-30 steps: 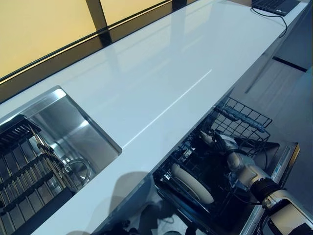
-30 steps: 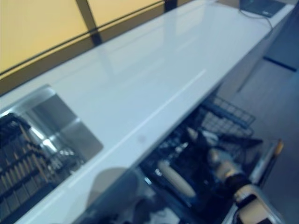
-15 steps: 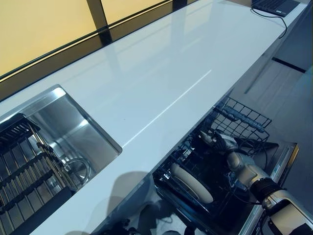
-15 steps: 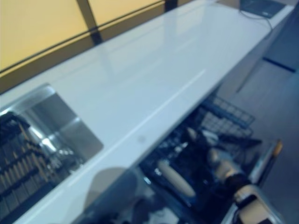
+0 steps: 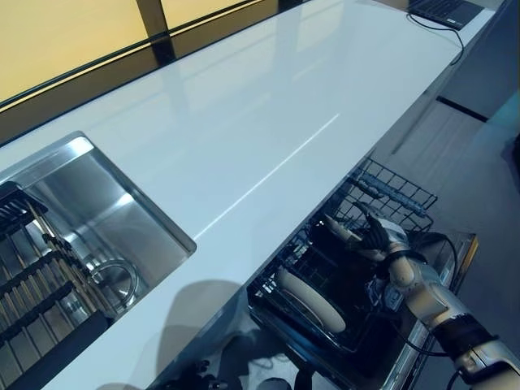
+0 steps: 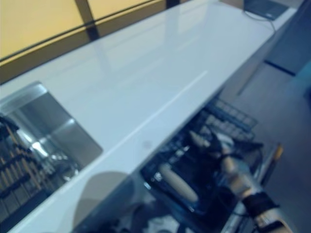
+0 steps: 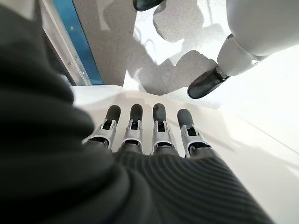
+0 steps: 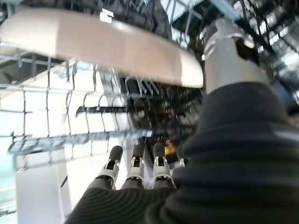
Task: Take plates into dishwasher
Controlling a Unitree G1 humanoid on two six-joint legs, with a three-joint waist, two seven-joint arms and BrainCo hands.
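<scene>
**Plate in the rack, hand letting go**

One cream plate (image 5: 309,300) stood on its edge in the dishwasher's lower rack (image 5: 395,194), which was pulled out under the white surface (image 5: 268,122). The right hand (image 5: 375,236) was over the rack, just past the plate and not touching it. Its fingers (image 8: 134,170) were straight and held nothing. So the putting-in step looked done for this plate. The next move would likely be to lift the hand up out of the wires without bumping the plate, then go find another plate.

The left hand (image 7: 154,135) showed clearly only in its own wrist view, fingers straight and empty, hanging over the floor.

No other plate could be seen on the surface or in the sink (image 5: 106,219). The dark drying rack (image 5: 32,292) by the sink was cut off at the edge, so plates might have sat there out of sight. The deep part of the dishwasher was dark and hard to make out.
</scene>
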